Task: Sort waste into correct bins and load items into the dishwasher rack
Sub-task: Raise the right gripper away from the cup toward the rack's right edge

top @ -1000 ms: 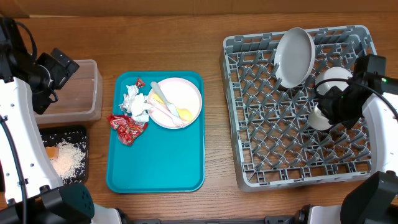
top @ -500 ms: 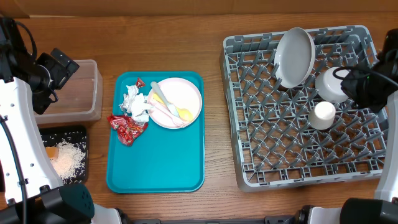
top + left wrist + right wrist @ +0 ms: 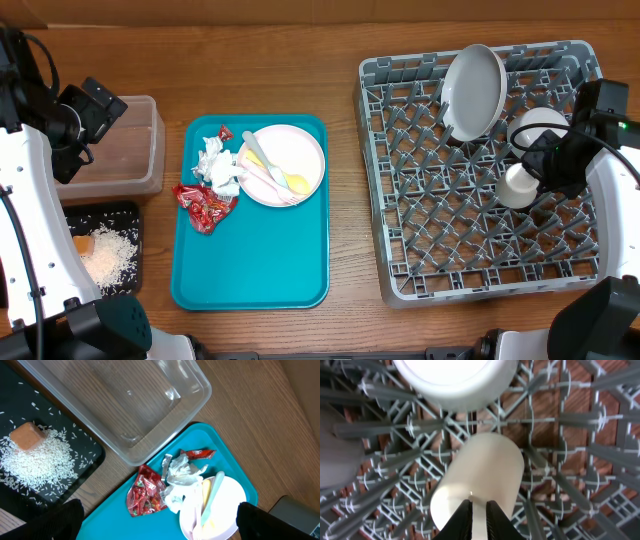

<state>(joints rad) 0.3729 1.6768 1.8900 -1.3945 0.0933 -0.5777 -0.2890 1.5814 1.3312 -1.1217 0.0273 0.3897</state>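
My right gripper (image 3: 545, 170) is low inside the grey dishwasher rack (image 3: 480, 250), slightly open just over the small white cup (image 3: 512, 188), which leans among the pegs. In the right wrist view its fingers (image 3: 465, 517) are slightly apart in front of the cup (image 3: 485, 470), just below the white bowl (image 3: 455, 380). My left gripper (image 3: 100, 105) hangs open over the clear tub (image 3: 135, 150), holding nothing. A napkin (image 3: 218, 168), red wrappers (image 3: 203, 205) and a pink plate (image 3: 295, 150) with a yellow spoon (image 3: 295, 182) lie on the teal tray (image 3: 250, 260).
A white plate (image 3: 475, 90) stands on edge at the rack's back. The black tray (image 3: 130, 215) at the front left holds rice (image 3: 115, 255) and an orange cube (image 3: 82, 245). The left wrist view shows the tub (image 3: 130, 400), the cube (image 3: 27, 436) and the wrappers (image 3: 145, 495).
Half a second ago my right gripper was drawn back to the right, off the cup. It has come back over the cup, which now leans. The left arm has not moved.
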